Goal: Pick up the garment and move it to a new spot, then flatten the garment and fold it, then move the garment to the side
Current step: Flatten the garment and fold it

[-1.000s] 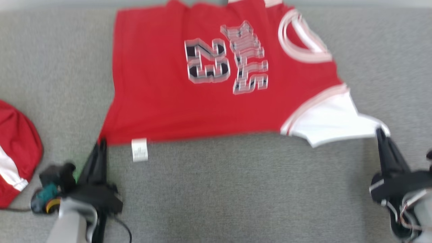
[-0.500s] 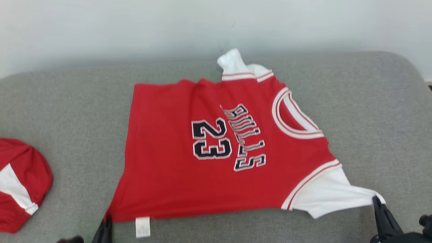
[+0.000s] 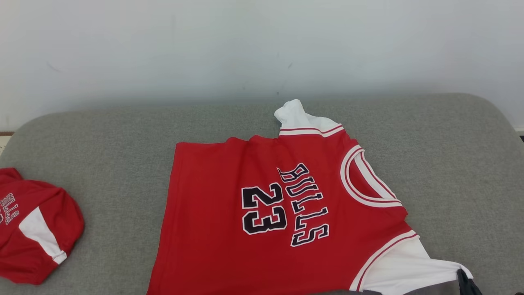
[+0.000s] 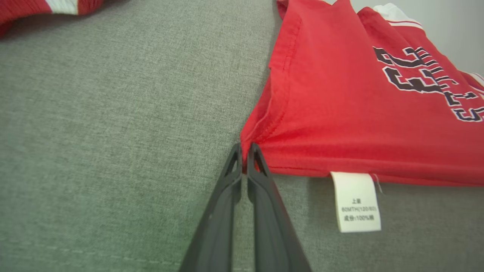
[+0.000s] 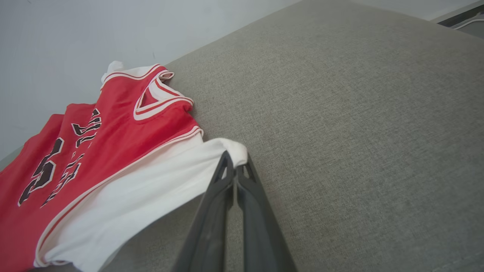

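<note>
My left tool (image 4: 245, 146) is pinched shut on the jersey (image 3: 262, 221). Its two dark fingers are pressed together with the near hem corner (image 4: 254, 133) of the red cloth caught between their tips. Just beside that corner, a white care label (image 4: 355, 202) hangs out from under the hem and lies flat on the grey couch (image 3: 102, 155).

My right tool (image 5: 235, 161) is shut as well, gripping the end of the near white sleeve (image 5: 151, 189). The sleeve cloth folds over the fingertips and runs taut from there back to the red body. It stands a little off the couch, with a shadow beneath it.

The jersey lies spread front-up across the middle of the couch, with the hem toward my left and the neck opening (image 3: 368, 180) toward my right. The black "23" and "BULLS" lettering read sideways in the head view. The far white sleeve (image 3: 292, 116) is bunched up at the jersey's back edge, toward the pale wall (image 3: 245, 49). The red front looks mostly smooth, with shallow creases near the hem corner I hold.

Well apart from the jersey, at the couch's left end, a second red garment (image 3: 32, 229) with a white stripe lies in a rounded heap.
</note>
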